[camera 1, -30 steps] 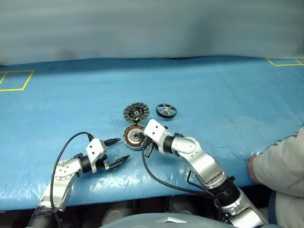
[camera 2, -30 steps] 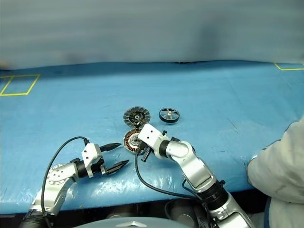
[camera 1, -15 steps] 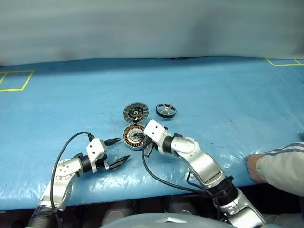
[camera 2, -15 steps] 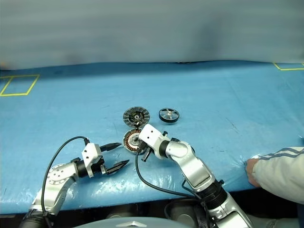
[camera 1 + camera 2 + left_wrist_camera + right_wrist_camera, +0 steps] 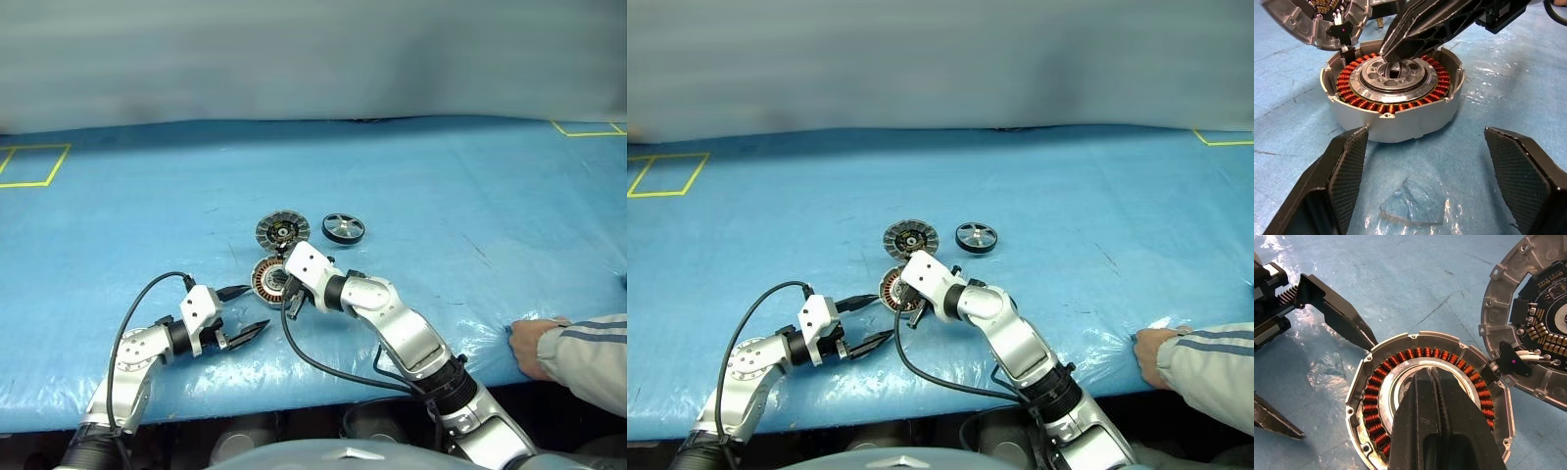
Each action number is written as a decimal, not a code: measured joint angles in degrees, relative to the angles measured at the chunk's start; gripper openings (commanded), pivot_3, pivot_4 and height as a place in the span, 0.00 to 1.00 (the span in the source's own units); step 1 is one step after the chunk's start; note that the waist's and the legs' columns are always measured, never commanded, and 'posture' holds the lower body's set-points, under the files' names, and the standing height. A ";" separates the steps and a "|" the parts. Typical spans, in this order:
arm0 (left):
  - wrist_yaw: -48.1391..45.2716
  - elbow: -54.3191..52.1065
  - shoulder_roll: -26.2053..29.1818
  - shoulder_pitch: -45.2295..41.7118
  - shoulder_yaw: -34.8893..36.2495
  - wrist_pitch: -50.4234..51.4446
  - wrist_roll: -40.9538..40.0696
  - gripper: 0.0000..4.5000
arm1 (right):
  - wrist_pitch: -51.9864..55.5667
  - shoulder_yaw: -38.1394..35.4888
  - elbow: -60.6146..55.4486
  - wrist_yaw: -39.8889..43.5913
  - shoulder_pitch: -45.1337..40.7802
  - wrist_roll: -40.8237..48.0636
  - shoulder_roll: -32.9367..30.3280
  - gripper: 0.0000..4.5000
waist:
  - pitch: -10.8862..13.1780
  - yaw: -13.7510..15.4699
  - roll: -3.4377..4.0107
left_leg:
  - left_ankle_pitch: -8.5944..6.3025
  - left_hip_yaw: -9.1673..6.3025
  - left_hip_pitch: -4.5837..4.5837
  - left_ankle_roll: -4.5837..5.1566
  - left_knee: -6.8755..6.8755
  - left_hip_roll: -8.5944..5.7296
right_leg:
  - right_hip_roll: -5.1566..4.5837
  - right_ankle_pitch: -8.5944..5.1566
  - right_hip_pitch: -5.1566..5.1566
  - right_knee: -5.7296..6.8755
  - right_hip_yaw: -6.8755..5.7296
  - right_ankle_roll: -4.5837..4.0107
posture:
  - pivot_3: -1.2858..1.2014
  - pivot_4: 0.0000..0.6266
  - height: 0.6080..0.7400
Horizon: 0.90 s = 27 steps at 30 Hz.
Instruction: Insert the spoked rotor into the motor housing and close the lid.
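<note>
R gripper (image 5: 1432, 377), jaws clenched & empty, has crept left over housing (image 5: 269, 281) hub; I haven't fetched rotor (image 5: 343, 228), on table beside open lid (image 5: 282, 230). L gripper (image 5: 240, 311) stays released nearby.

Silver-white jointed arms, black looping cables; black wedge fingers (image 5: 1347, 166), cross-hatched pads. Person's sleeve (image 5: 588, 348) grey, dark stripes.

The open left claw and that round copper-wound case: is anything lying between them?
Nothing solid. In the left wrist view, only blue table cover, with a crinkled patch of clear film, separates the left gripper from the motor housing.
</note>
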 measured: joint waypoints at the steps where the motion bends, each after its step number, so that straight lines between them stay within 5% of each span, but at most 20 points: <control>1: 0.00 0.14 -0.04 0.00 -0.06 -0.03 0.01 0.90 | -0.14 0.00 0.02 0.00 0.00 -0.01 -0.02 0.00 | 0.00 0.00 0.00 | 0.00 0.00 0.00 0.00 0.00 0.00 | 0.00 0.00 0.00 0.00 0.00 0.00 | 0.52 0.24 1.00; 27: -0.35 2.75 -0.41 -0.42 -0.91 -2.17 0.12 0.90 | 1.71 -0.70 -3.06 -0.23 2.86 0.12 -3.23 0.00 | 0.00 0.05 0.00 | 0.00 0.00 0.00 0.01 0.01 0.00 | -0.01 0.00 0.01 0.00 0.00 0.00 | 0.52 0.24 1.00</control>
